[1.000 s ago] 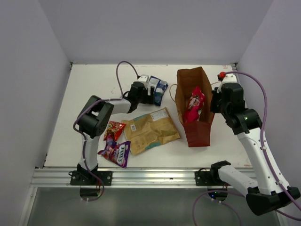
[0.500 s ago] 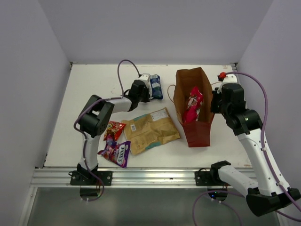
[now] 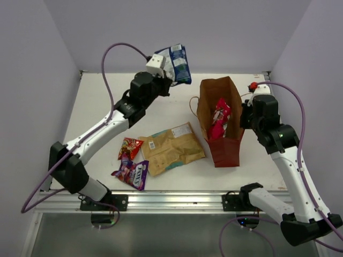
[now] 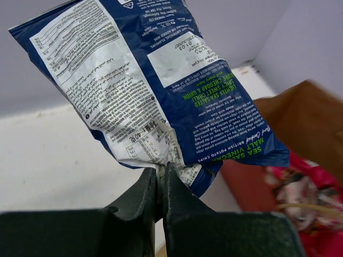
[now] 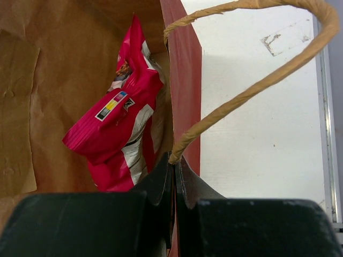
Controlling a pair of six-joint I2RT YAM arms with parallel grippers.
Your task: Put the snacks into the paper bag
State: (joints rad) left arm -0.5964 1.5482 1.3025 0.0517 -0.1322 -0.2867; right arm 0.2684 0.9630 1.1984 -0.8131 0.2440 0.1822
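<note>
My left gripper (image 3: pixel 167 75) (image 4: pixel 161 170) is shut on the bottom edge of the blue-and-white packet (image 3: pixel 179 63) (image 4: pixel 150 85), held up in the air left of the paper bag (image 3: pixel 222 120). The bag stands open at the right, red-brown outside, with the pink-and-white packet (image 3: pixel 220 120) (image 5: pixel 120 131) inside. My right gripper (image 3: pixel 245 115) (image 5: pixel 175 163) is shut on the bag's right rim (image 5: pixel 182 80), at the base of its string handle (image 5: pixel 252 80). On the table lie the tan kraft pouch (image 3: pixel 171 147), the small red-orange packet (image 3: pixel 129 147) and the purple FOX'S packet (image 3: pixel 132 172).
Grey walls close in the white table (image 3: pixel 107 101) on three sides. A metal rail (image 3: pixel 161 201) runs along the near edge by the arm bases. A purple cable (image 3: pixel 115 53) loops above the left arm.
My left gripper shut on the blue-and-white packet at the back of the table, then lifted it almost straight up. The right arm has stayed put.
</note>
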